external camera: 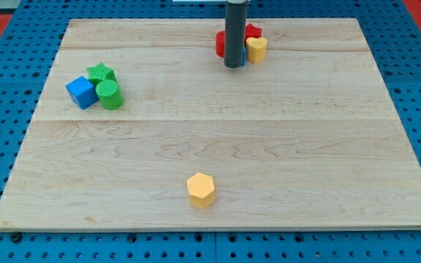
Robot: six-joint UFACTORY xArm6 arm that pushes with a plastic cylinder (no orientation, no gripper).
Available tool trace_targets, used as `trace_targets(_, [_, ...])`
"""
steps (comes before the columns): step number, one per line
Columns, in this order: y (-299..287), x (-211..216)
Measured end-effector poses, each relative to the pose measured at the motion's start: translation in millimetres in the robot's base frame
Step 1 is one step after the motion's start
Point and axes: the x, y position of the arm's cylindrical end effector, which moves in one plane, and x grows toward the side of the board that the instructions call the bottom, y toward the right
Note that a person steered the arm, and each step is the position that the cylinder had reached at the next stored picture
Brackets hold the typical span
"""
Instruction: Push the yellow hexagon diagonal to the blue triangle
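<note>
The yellow hexagon [201, 190] lies alone near the view's bottom, a little left of centre, on the wooden board [305, 146]. My tip [233, 66] rests on the board near the view's top centre, far from the hexagon. Only a blue sliver [244, 60] of what may be the blue triangle shows at the rod's right edge; the rod hides the rest. Around the rod sit a red block [220, 42], a second red block [252, 31] and a yellow block [256, 49].
At the view's left a blue cube [82, 92], a green star [101, 73] and a green cylinder [110, 95] stand bunched together. A blue pegboard [6, 88] surrounds the board.
</note>
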Motion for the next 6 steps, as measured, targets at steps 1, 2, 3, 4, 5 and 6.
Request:
trace_targets(1, [12, 55])
trace_targets(2, [17, 164])
trace_targets(3, [11, 250])
trace_targets(4, [-9, 296])
trace_targets(5, [-61, 276])
trace_targets(6, [-69, 240])
